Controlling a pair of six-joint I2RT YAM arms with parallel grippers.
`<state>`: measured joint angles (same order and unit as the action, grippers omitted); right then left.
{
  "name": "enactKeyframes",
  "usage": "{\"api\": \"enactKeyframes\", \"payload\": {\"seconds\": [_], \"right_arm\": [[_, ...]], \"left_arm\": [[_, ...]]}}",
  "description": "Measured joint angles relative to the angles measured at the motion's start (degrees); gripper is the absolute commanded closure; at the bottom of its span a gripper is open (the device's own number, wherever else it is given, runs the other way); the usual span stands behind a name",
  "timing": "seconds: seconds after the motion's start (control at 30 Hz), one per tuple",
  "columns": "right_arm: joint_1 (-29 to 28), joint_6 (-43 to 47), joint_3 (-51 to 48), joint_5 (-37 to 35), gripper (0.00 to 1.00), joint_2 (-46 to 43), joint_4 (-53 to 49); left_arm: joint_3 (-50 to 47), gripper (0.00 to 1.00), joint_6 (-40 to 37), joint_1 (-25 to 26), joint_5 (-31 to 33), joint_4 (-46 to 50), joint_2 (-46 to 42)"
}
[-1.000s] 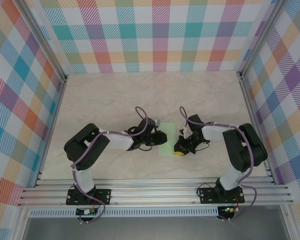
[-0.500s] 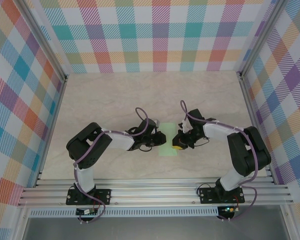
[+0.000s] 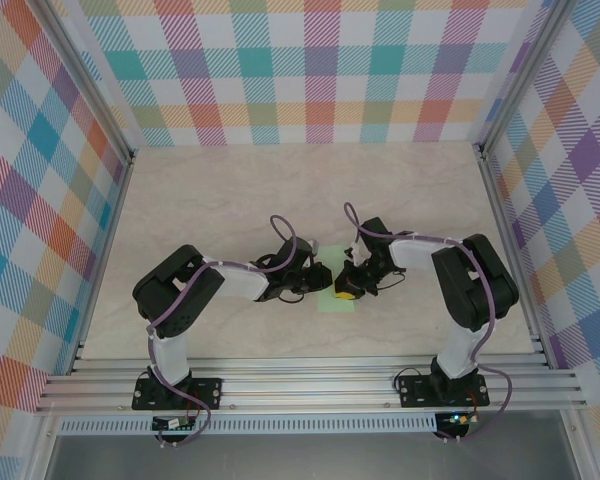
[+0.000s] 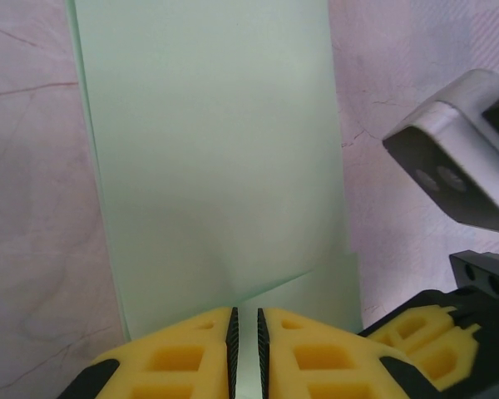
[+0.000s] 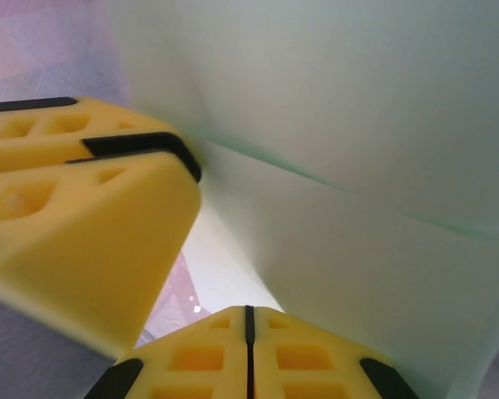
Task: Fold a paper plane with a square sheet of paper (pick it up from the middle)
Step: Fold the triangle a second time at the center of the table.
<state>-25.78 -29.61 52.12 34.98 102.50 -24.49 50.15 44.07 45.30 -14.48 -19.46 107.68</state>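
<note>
Swinging leftward over the last second, the right tool is now sitting over the sheet of paper, its fingers pressed fully together on nothing. The left tool is down at the sheet, slightly open, holding nothing. The paper, folded into a narrow strip, is lying mid-worktop between both arms.

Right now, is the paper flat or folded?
Folded. The sheet of paper is a narrow strip, with a second layer's edge along its left side and a slanted crease near the left hand.
</note>
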Motion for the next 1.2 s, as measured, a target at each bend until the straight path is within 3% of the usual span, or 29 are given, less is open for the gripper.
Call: {"api": "enactKeyframes", "payload": {"seconds": [0.27,0.67,0.8,1.2], "right_arm": [[0.0,0.2,-1.4,-0.8,0.92,0.2,1.4],[2.4,0.0,-11.1,0.3,0.88,-7.0,5.6],[2.7,0.0,-12.6,0.5,0.93,-8.1,5.6],[3.0,0.1,-10.8,2.0,0.95,-6.1,4.5]], "left_arm": [[0.0,0.84,0.0,0.0,0.5,0.2,0.0],[-0.2,0.85,0.3,0.0,1.0,0.2,0.0],[-0.5,0.85,0.5,0.0,1.0,-0.4,0.0],[-0.3,0.81,-0.3,2.4,0.5,3.3,-4.8]]}}
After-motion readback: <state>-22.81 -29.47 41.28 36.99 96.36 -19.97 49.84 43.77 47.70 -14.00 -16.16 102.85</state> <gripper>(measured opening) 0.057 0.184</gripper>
